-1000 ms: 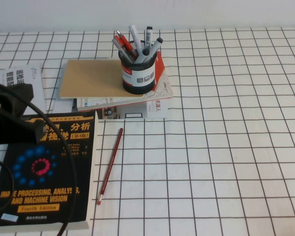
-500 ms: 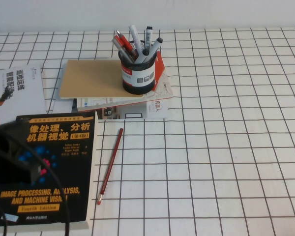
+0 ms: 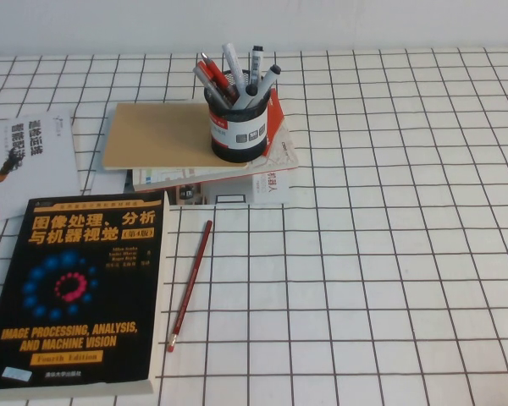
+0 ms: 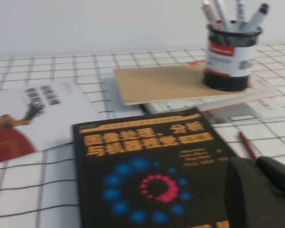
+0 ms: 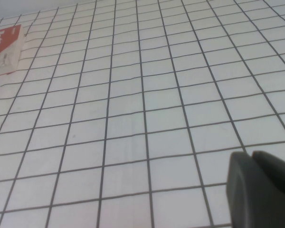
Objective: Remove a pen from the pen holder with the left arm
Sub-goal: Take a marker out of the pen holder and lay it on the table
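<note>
Pen holder [image 3: 238, 127] is located upper centre of the high view. It is stood upright on the right-hand end of a brown board [image 3: 157, 134], which is laid on top of a stack of books [image 3: 237, 182]. Pens [image 3: 234, 72] are packed into it, with their tops fanned out above the rim.

Black textbook [image 3: 76, 292] is laid flat at lower left of the high view. Red pencil [image 3: 191, 283] is laid on the worktop [image 3: 389, 254] just beside the book's right edge, roughly parallel to it. White leaflet [image 3: 30, 161] is placed at the left edge, above the textbook.

Left claw [image 4: 255, 166] is caught only by its own wrist camera. Its fingers are pressed together with nothing clamped. It is held off the lower left corner of the textbook, well apart from the pen holder.

Right claw [image 5: 251, 159] is likewise seen only from its wrist camera. Its fingers are brought together and nothing is gripped. It is positioned over bare gridded worktop, with a red-and-white printed corner [image 5: 4, 47] seen far off.
</note>
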Controlling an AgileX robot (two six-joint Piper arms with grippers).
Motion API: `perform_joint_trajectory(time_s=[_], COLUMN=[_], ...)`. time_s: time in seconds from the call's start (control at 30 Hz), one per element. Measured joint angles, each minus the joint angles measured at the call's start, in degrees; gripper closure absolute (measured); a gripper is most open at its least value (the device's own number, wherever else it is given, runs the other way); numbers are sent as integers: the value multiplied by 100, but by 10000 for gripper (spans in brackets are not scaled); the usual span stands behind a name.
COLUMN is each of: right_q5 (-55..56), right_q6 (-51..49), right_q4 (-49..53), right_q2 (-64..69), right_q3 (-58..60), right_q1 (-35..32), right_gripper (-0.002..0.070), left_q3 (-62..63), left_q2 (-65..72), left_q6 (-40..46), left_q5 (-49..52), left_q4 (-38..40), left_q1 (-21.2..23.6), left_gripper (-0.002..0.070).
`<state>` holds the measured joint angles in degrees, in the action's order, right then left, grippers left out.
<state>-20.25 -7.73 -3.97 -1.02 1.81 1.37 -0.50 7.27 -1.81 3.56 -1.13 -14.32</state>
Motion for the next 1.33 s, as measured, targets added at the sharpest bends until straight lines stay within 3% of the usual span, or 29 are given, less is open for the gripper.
perform_joint_trajectory(time_s=[0.17,0.3,0.63,1.33], right_q5=[0,0,0,0], right_q6=[0,0,0,0], right_q4=[0,0,0,0], right_q2=[0,0,0,0], right_q3=[0,0,0,0], right_q1=[0,0,0,0], right_gripper=[693,693,693,692], left_q3=[-94,-94,-94,-94], left_q2=[-735,-776,-776,-776], left_q6=[26,224,295,494], left_q5=[479,819,1769,1795], left_q4=[0,-43,19,42], left_q1=[725,936,948,822], left_gripper=[676,676,676,676])
